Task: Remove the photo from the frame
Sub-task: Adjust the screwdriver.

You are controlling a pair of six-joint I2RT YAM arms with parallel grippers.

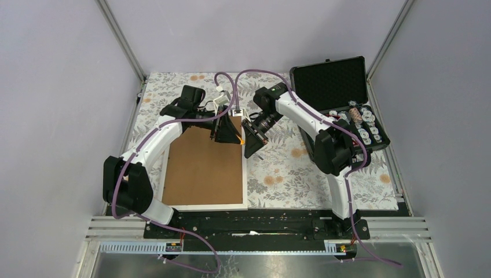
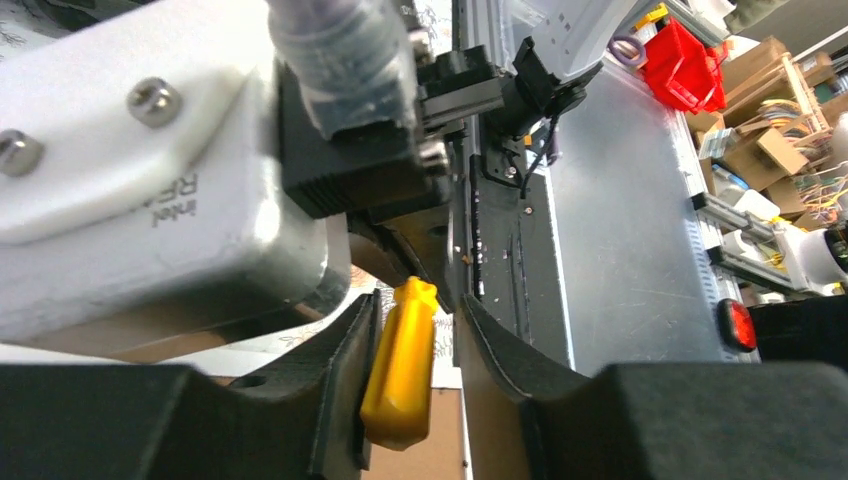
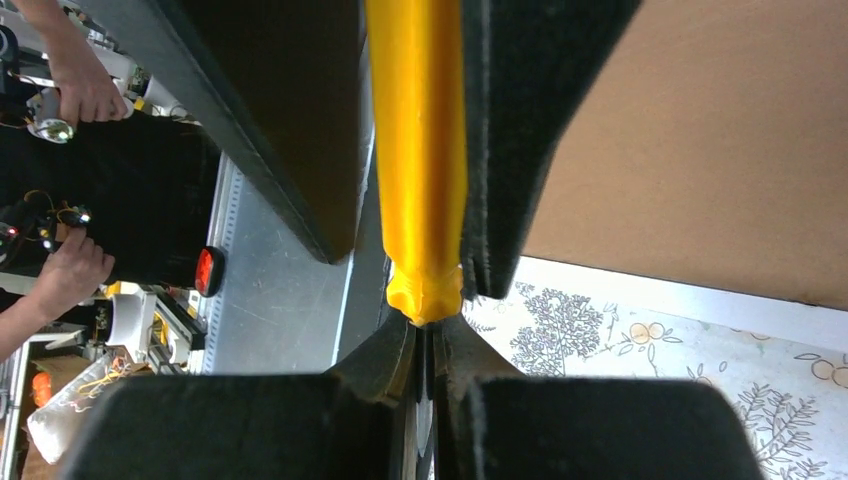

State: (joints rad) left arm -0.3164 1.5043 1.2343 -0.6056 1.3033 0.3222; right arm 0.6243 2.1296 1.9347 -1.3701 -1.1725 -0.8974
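Observation:
The frame [image 1: 202, 168] lies face down on the left of the table, brown fibreboard back up, thin white border showing. The photo is hidden under it. Both grippers meet above the frame's far right corner. My right gripper [image 3: 425, 330] is shut on the thin metal shaft of a yellow-handled screwdriver [image 3: 415, 150]. The handle [image 2: 400, 365] points into my left gripper [image 2: 415, 310], whose jaws stand apart around it. One finger [image 2: 345, 360] touches the handle and a gap shows on the other side. The frame's brown back [image 3: 700, 130] lies below them.
A black foam-lined case [image 1: 339, 98] stands open at the back right with several small rolls [image 1: 359, 121] in its lower half. A floral cloth [image 1: 289, 168] covers the table. Metal rails run along the near edge [image 1: 260, 226].

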